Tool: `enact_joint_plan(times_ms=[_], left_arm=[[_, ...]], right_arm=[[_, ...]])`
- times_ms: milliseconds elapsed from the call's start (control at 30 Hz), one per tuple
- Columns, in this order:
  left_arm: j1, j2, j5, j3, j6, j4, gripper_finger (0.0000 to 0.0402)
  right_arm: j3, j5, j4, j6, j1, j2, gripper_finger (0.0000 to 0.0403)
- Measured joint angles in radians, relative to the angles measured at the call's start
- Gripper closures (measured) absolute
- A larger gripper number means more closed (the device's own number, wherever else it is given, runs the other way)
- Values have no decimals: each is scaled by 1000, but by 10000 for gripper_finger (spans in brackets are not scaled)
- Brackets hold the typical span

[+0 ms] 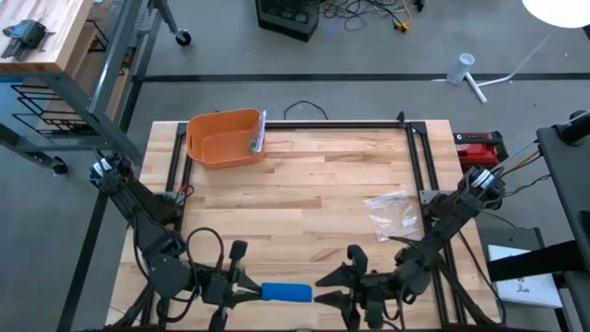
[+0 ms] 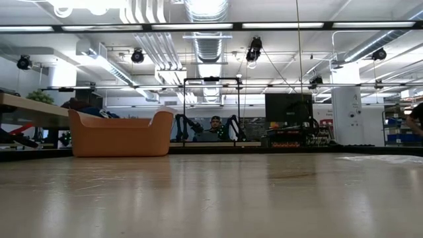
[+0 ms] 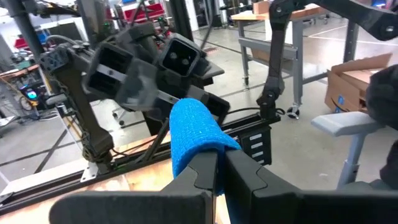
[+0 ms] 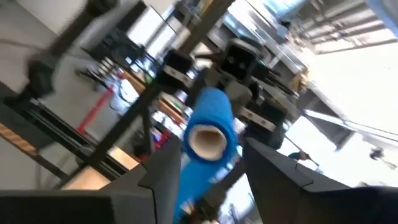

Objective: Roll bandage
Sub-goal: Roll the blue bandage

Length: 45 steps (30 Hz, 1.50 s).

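High view, straight down: a pale butcher-block table (image 1: 304,184) framed by black rails, standing on a grey concrete floor. Both arms meet at the near edge. The left gripper (image 1: 247,291) is clenched on one end of the blue bandage roll (image 1: 287,292), which lies level between the two arms, above the near part of the table. The right gripper (image 1: 324,287) sits at the roll's other end with its fingers spread; in the right wrist view the roll's cardboard core (image 4: 206,140) faces the camera between those fingers (image 4: 163,163), and whether they touch it is hard to say through the blur. An orange bin (image 1: 224,138) stands at the far left of the table, and a clear plastic wrapper (image 1: 394,212) lies toward the right side. Low view shows the wood grain running to the bin (image 2: 119,133) and a workshop behind: ceiling light strips, ducting, monitors, shelves, and a seated person (image 2: 215,127) in the distance.
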Motion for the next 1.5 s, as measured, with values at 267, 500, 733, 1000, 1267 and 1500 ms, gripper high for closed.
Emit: enact_joint_plan(times_ms=[267,500,733,1000,1267,1500], left_arm=[[4,0,41,0,37,2,399],[14,16,41,0,80,43,397],[34,36,41,0,95,67,397],[40,37,41,0,120,71,399],[46,36,41,0,117,75,395],[46,36,40,0,93,70,394]], right_arm=[[19,-14,22,6,-13,-2,237],[19,-29,-4,28,-13,1,239],[19,-37,-3,32,-16,1,234],[19,-39,-32,68,-25,1,249],[19,-41,-45,97,-37,1,278],[19,-58,-62,56,-40,2,335]])
